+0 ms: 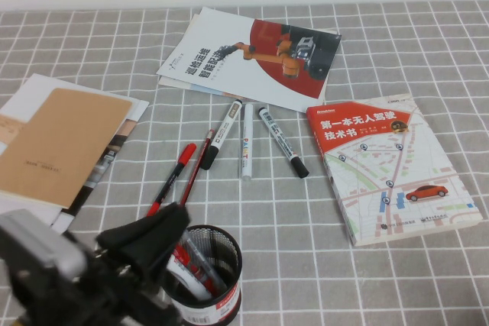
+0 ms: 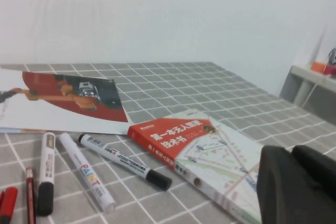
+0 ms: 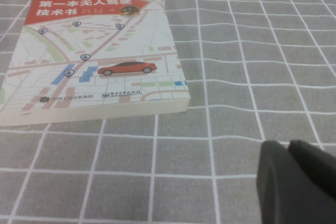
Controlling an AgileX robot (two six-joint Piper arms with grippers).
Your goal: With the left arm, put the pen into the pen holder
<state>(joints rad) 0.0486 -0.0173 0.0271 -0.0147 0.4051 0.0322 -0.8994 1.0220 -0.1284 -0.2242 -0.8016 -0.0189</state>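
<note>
The pen holder (image 1: pixel 216 297), a black mesh cup with a red-and-white band, stands near the table's front edge. A slim grey pen (image 1: pixel 201 259) leans inside it beside a red-capped marker (image 1: pixel 183 263). My left gripper (image 1: pixel 177 219) hovers just above the cup's left rim. In the left wrist view the left gripper (image 2: pixel 290 155) is shut with nothing between its fingers. My right gripper (image 3: pixel 287 149) is out of the high view. The right wrist view shows it shut and empty above the checked cloth, near the book.
A red pen (image 1: pixel 173 176), a thin dark-red pen (image 1: pixel 198 166) and three white markers (image 1: pixel 247 141) lie mid-table. A map-cover book (image 1: pixel 391 170) sits to the right, a brochure (image 1: pixel 229 59) behind, and a brown notebook (image 1: pixel 59 143) on papers to the left.
</note>
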